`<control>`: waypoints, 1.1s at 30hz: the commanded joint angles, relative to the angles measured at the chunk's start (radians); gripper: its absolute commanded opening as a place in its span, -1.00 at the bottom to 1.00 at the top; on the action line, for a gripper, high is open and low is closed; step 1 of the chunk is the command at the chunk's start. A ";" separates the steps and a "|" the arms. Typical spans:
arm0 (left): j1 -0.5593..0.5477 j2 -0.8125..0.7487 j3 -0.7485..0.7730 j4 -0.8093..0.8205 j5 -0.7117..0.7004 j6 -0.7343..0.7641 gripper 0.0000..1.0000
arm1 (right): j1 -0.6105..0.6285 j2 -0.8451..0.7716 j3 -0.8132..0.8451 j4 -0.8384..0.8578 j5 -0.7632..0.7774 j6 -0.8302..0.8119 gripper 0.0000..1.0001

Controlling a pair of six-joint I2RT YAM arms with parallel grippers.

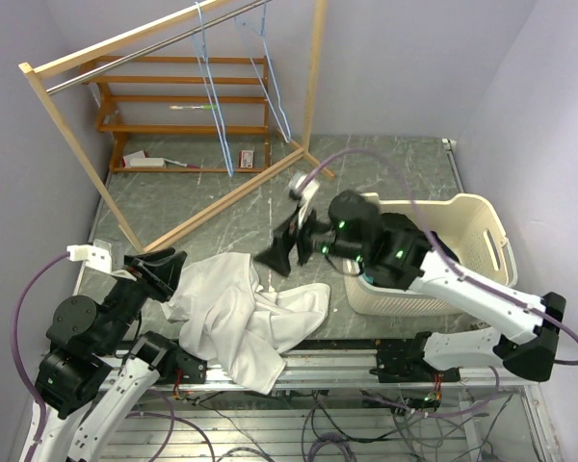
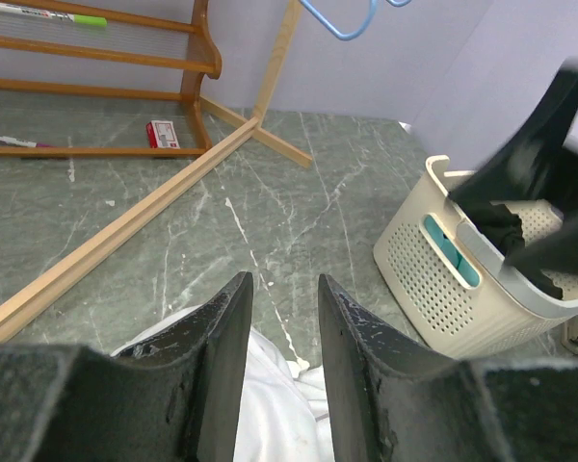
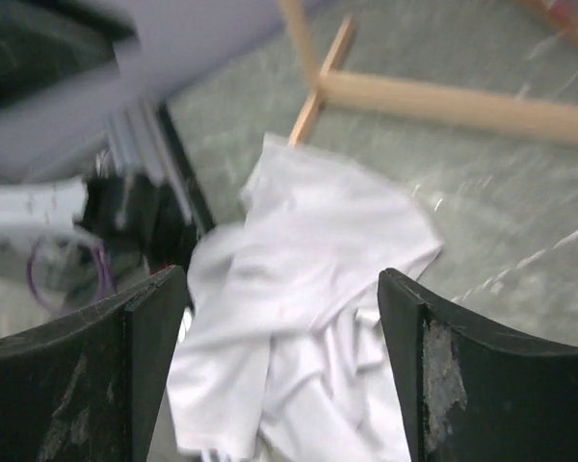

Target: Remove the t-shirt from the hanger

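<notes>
The white t-shirt point(image 1: 239, 313) lies crumpled on the grey table at the near left, off any hanger. Two blue wire hangers point(image 1: 215, 106) hang bare on the rack's rail; one shows in the left wrist view point(image 2: 342, 24). My left gripper point(image 1: 166, 268) is at the shirt's left edge, jaws a little apart, with nothing between the fingers point(image 2: 283, 281). My right gripper point(image 1: 287, 231) is wide open and empty above the far part of the shirt. The shirt point(image 3: 308, 289) lies below it point(image 3: 281, 279).
The wooden clothes rack point(image 1: 222, 197) crosses the table diagonally, with a wooden shelf point(image 1: 183, 96) behind it. A cream laundry basket point(image 1: 477, 231) stands at the right, dark cloth point(image 2: 501, 226) inside. A small red box point(image 2: 161, 133) lies by the shelf.
</notes>
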 commanded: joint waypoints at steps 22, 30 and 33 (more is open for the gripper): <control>-0.002 0.005 0.013 -0.008 -0.038 -0.019 -0.12 | 0.315 0.512 -0.318 0.412 0.179 0.273 1.00; -0.002 -0.001 0.013 -0.010 -0.044 -0.022 -0.12 | 0.310 0.681 -0.144 0.348 0.264 0.297 0.96; -0.002 -0.004 0.013 -0.010 -0.047 -0.023 -0.12 | 0.269 0.735 -0.119 0.346 0.193 0.297 0.34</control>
